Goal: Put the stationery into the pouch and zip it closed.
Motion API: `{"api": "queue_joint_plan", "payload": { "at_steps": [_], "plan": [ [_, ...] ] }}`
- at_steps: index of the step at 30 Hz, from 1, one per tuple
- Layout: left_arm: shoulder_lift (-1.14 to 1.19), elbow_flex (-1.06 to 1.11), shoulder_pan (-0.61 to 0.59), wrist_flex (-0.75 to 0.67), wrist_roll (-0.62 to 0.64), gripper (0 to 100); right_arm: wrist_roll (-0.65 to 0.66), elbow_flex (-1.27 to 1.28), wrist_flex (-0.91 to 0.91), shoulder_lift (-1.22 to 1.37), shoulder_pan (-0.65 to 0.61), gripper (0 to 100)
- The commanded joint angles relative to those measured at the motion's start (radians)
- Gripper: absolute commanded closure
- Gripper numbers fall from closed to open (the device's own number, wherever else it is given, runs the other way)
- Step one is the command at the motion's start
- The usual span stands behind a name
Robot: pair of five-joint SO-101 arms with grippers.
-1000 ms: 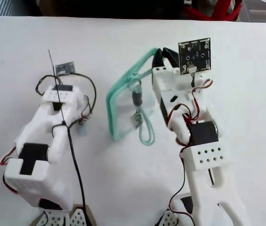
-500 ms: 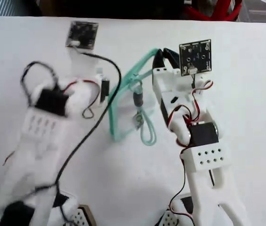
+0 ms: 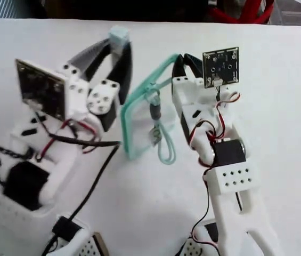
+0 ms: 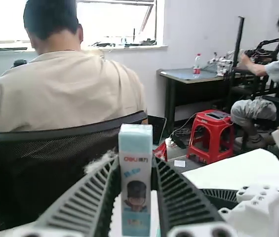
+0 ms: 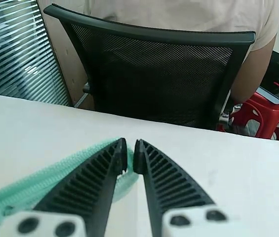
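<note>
The white table (image 3: 278, 64) carried both arms, with a black mesh chair (image 5: 154, 74) beyond its far edge. My left gripper (image 3: 115, 47) was up off the surface, clamped on a pale blue eraser (image 3: 119, 36) that stood upright between its fingers, at about 11 o'clock from the pouch (image 3: 139, 114). The clear, teal-edged pouch lay mid-table. My right gripper (image 3: 185, 60) was pinched together on its rim at the 1 o'clock corner.

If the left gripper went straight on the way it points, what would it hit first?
Probably nothing on the table: the left gripper, shut on the eraser, points past the far edge toward a chair. The pouch lies aside. Depth unclear.
</note>
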Motion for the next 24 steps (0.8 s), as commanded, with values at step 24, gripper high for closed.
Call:
{"api": "queue_joint_plan", "payload": {
  "at_steps": [24],
  "plan": [
    [0.380, 0.060, 0.125, -0.321, 0.121, 97, 0.005, 0.083, -0.015, 0.015, 0.012, 96.8]
  ]
}}
